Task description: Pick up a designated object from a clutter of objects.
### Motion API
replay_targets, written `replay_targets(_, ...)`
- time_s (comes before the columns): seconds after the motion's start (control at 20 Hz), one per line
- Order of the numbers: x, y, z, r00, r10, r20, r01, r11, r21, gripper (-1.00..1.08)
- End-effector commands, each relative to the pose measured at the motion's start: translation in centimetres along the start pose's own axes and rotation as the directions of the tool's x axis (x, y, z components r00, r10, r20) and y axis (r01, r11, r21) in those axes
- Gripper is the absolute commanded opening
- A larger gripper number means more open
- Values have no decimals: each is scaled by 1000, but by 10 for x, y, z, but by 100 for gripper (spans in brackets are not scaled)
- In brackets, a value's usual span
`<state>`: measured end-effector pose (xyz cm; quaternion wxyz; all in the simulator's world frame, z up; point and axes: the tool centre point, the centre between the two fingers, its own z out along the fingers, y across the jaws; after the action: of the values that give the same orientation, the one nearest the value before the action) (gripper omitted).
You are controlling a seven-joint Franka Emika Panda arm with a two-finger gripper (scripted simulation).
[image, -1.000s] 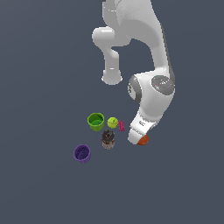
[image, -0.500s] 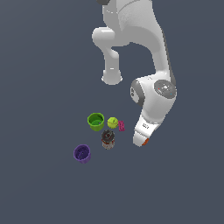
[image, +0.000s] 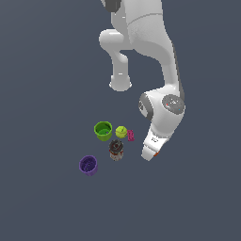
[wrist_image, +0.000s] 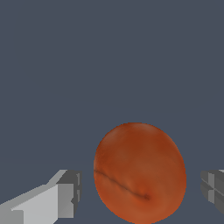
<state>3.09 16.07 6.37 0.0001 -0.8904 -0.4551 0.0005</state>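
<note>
The designated object, an orange-red ball (wrist_image: 140, 175), fills the space between my gripper's (wrist_image: 141, 191) two fingers in the wrist view. One finger (wrist_image: 65, 197) and the other finger (wrist_image: 213, 186) each stand a small gap away from it, so the gripper is open around the ball. In the exterior view my gripper (image: 151, 156) is low at the floor, and only a sliver of the orange-red ball (image: 156, 153) peeks out beside the hand. The rest of the clutter lies toward the exterior view's left of the hand.
A green cup (image: 103, 131), a yellow-green ball (image: 121, 132) and a tiny pink piece (image: 131, 135) sit in a row. A dark can-like thing (image: 116, 149) stands a bit farther from the hand than the pink piece. A purple cup (image: 88, 165) lies farther to the exterior view's left.
The hand has come down over the orange-red ball, which now shows far less in the exterior view. The other items have not moved.
</note>
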Motion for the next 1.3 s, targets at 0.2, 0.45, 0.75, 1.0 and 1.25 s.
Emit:
replay_targets(0.2, 1, 0, 17, 1000, -2, -1, 2, 1000, -1, 100)
replay_targets(0.45, 1, 1, 17, 1000, -2, -1, 2, 1000, -1, -100)
replay_targets(0.75, 1, 1, 17, 1000, -2, -1, 2, 1000, -1, -100)
replay_targets(1.0, -2, 2, 13, 1000, -1, -1, 1, 1000, -2, -100)
replay_targets(1.25, -13, 4, 0, 1000, -1, -1, 1, 1000, -2, -100)
